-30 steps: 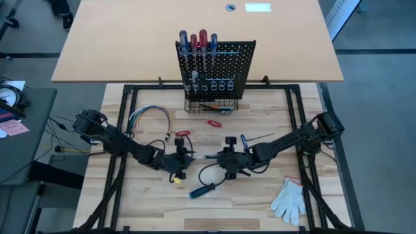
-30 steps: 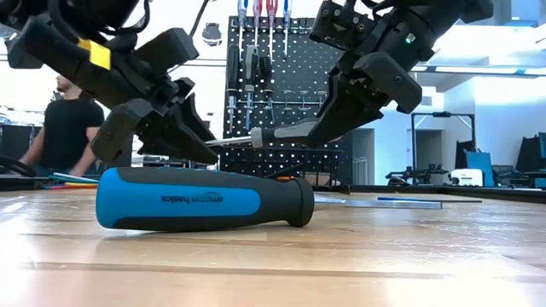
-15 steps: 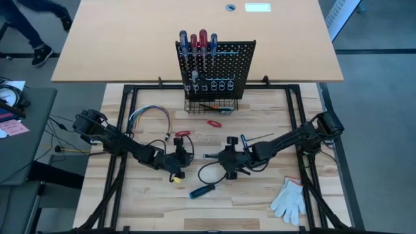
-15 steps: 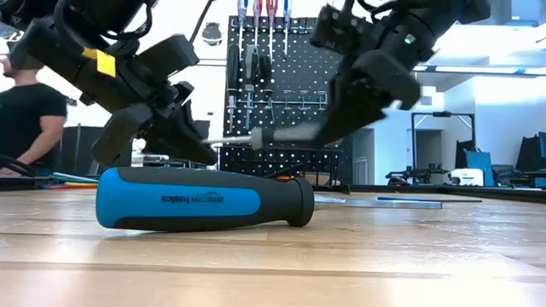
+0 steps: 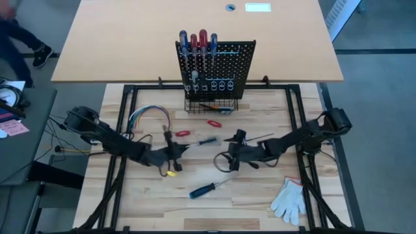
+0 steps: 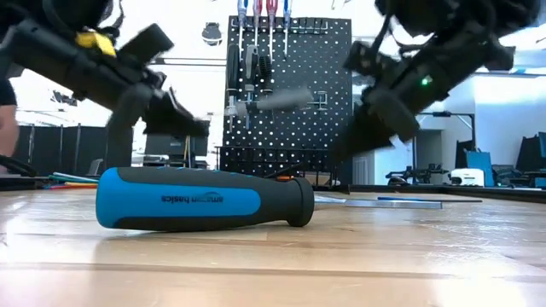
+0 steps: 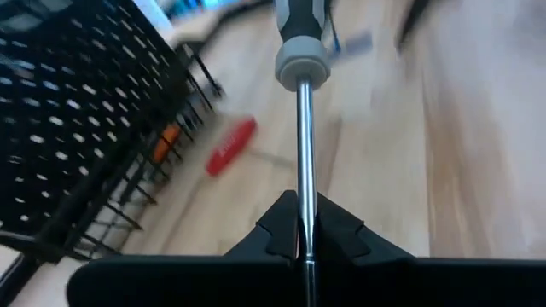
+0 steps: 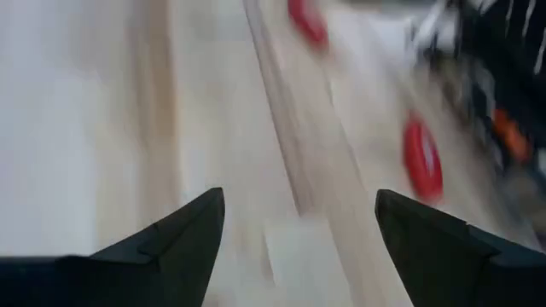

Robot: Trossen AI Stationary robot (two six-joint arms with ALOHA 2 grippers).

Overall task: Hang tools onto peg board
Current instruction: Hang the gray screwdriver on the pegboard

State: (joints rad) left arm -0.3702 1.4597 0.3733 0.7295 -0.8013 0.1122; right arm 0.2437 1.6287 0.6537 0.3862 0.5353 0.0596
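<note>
Between the two grippers, above the middle of the table (image 5: 273, 195), you have a black-and-grey screwdriver (image 5: 207, 141) held clear of the wood, roughly level in the low view. Your left gripper (image 5: 173, 148) is clamped on its bare metal shaft; in the left wrist view the two dark fingers (image 7: 277, 230) press together on the rod, with the grey collar and the handle beyond them. Your right gripper (image 5: 234, 144) sits just beside the handle end with its jaws spread wide and nothing between them, as the right wrist view shows.

Farther back, the peg board (image 5: 234, 55) stands upright at the table's rear edge. Four screwdrivers (image 5: 197, 43) with red and blue handles already hang along its top row, and its wire basket (image 5: 209, 105) sits at the base. Two small red tools (image 5: 214, 123) lie on the wood between the board and your grippers. A blue-handled screwdriver (image 5: 201, 190) lies near the front edge, filling the foreground of the low view. At the left lies a looped bundle of coloured wires (image 5: 150, 116); at the front right, a white glove (image 5: 289, 199). You can also see part of a person (image 5: 16, 29) at the far left of the room.
</note>
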